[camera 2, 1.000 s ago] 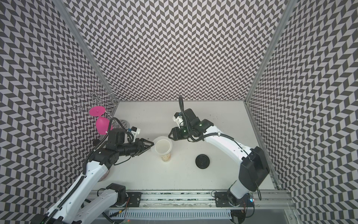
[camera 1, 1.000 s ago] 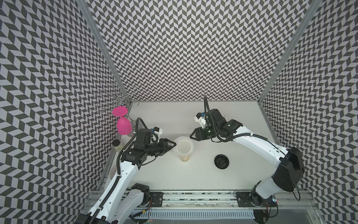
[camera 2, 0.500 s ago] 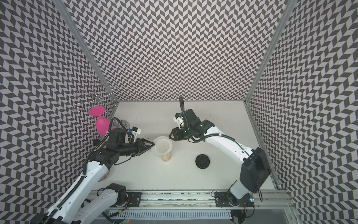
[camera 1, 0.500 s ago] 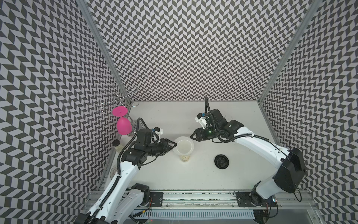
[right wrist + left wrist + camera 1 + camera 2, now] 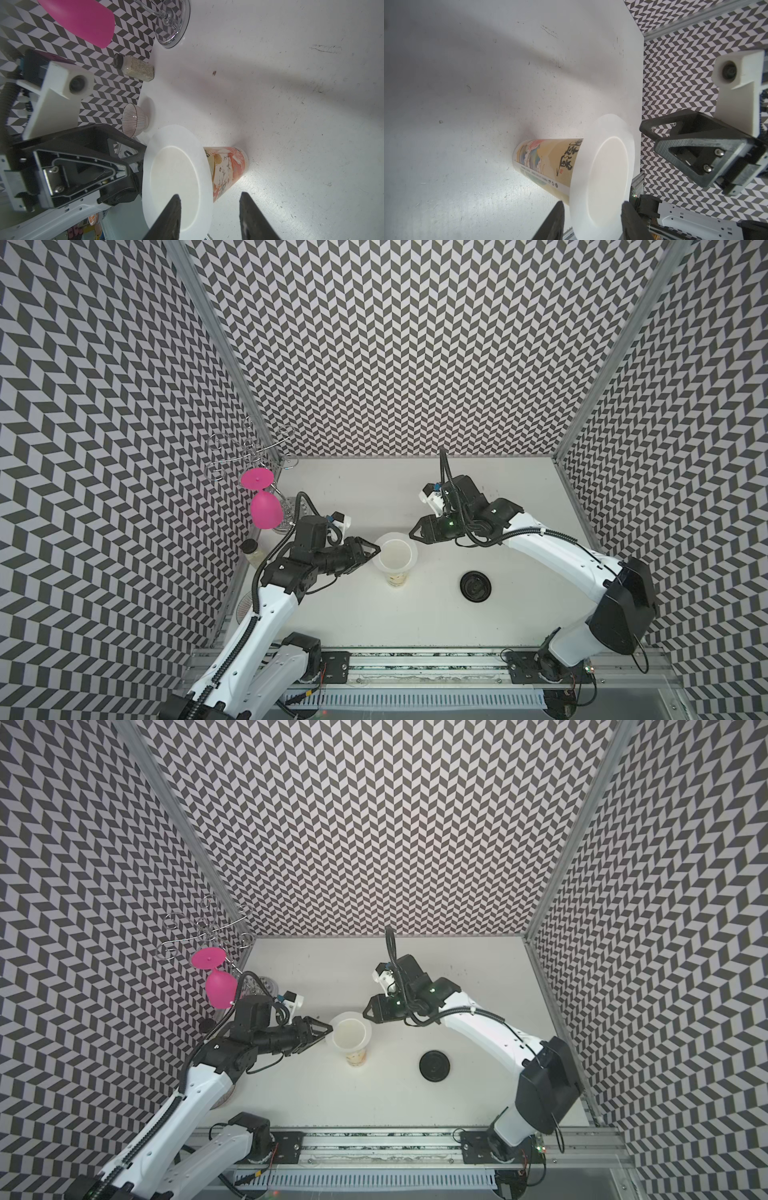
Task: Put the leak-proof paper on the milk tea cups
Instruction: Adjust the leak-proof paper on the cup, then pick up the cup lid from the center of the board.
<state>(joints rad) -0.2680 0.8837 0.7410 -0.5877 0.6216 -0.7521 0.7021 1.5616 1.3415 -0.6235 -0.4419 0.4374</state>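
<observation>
This was a robotics lab test cell; chevron-patterned walls in grey and white boxed in a plain white counter on three sides, joined at the corners by bare aluminium posts; the left arm and the right arm, white and black, were bolted to a metal rail along the front edge; a white camera housing sat on one wrist; a few unrelated kitchen things stood about: a pink goblet hung from a wire rack, a small jar, a striped bowl, a black lid and a paper cup.

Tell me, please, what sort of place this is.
Probably a robot test cell: chevron-patterned walls box in a white tabletop, and the left arm and right arm are mounted on an aluminium rail along its near edge.
</observation>
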